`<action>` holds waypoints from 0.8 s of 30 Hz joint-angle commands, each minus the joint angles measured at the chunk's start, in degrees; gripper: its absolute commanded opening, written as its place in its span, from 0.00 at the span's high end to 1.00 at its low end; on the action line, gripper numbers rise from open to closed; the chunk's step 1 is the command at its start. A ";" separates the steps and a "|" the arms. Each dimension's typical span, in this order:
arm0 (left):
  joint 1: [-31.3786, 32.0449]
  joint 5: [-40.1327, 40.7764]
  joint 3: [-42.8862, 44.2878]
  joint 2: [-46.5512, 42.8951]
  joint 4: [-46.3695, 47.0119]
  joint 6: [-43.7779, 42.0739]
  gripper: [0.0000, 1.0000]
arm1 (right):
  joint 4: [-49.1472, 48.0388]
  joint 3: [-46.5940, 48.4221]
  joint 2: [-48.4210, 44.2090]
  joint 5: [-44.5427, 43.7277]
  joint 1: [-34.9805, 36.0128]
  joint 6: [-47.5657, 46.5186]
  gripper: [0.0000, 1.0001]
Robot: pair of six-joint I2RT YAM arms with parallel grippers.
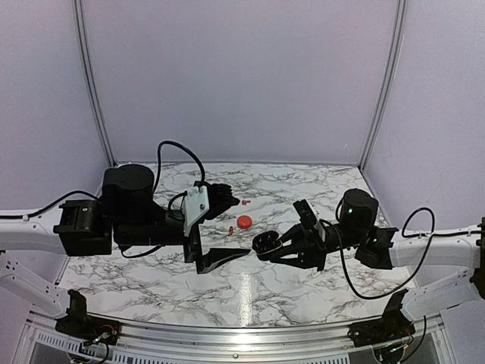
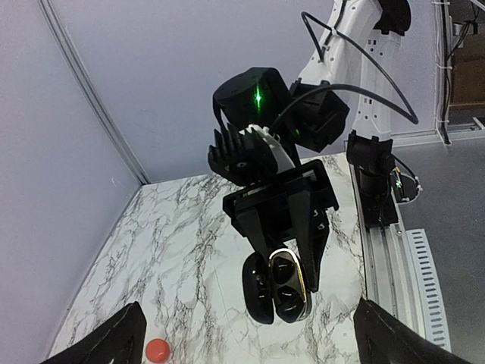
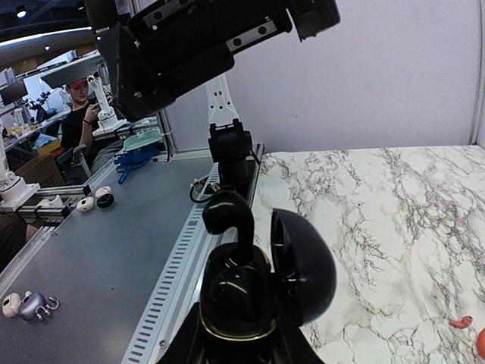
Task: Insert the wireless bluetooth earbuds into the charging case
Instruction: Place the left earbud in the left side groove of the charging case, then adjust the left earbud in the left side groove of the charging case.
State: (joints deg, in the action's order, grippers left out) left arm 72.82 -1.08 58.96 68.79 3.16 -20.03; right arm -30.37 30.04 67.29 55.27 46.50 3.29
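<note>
My right gripper (image 1: 282,247) (image 3: 241,355) is shut on the oval black charging case (image 1: 265,243) (image 3: 236,302), held above the table with its lid (image 3: 305,265) swung open. A black earbud (image 3: 227,216) stands up out of one well, its stem inside the case. In the left wrist view the same case (image 2: 277,288) faces me with both wells showing dark. My left gripper (image 1: 215,256) (image 2: 250,350) is open and empty, just left of the case and apart from it. Two tiny red earbuds (image 1: 231,229) (image 1: 245,202) lie on the marble; one red earbud (image 3: 460,321) shows in the right wrist view.
A round red case (image 1: 244,221) (image 2: 158,349) sits on the marble table (image 1: 151,280) between the two red earbuds, behind both grippers. Grey walls (image 1: 242,76) close the back and sides. A metal rail (image 2: 386,250) runs along the near edge.
</note>
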 commanded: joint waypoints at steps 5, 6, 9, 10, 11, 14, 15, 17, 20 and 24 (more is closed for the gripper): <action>-1.07 -2.53 2.09 3.29 -2.76 2.01 0.01 | -0.05 2.91 0.55 2.39 0.99 0.58 1.00; -1.20 -2.26 2.42 3.74 -2.88 2.23 0.01 | -0.04 2.94 0.64 2.45 1.07 0.49 1.00; -1.60 -2.02 3.42 5.09 -3.07 2.54 0.01 | 0.20 3.09 0.82 2.39 1.22 0.25 1.00; -1.62 -2.07 3.64 5.33 -3.07 2.60 0.01 | 0.22 3.17 0.83 2.39 1.20 0.27 1.00; -1.67 -2.02 3.78 5.61 -3.07 2.69 0.01 | 0.22 3.18 0.78 2.46 1.30 0.23 1.00; -1.88 -1.95 4.05 6.16 -3.03 2.76 0.01 | 0.31 3.26 0.73 2.37 1.31 0.06 1.00; -1.93 -1.83 4.18 6.34 -3.06 2.72 0.01 | 0.38 3.34 0.74 2.45 1.31 0.05 1.00; -2.13 -1.60 4.32 6.78 -3.07 2.87 0.01 | 0.40 3.36 0.70 2.39 1.36 0.03 1.00; -2.36 -1.25 4.41 7.11 -3.07 2.85 0.01 | 0.76 3.35 0.48 2.48 1.46 -0.11 1.00; -2.65 -0.66 4.62 7.53 -3.07 3.21 0.01 | 1.36 3.33 0.22 2.18 1.74 -0.53 1.00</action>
State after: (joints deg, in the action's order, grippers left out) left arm 70.76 -2.57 61.58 75.72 0.73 -17.72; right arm -29.43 31.11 67.77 56.75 47.42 3.25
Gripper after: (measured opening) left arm 0.989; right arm 0.238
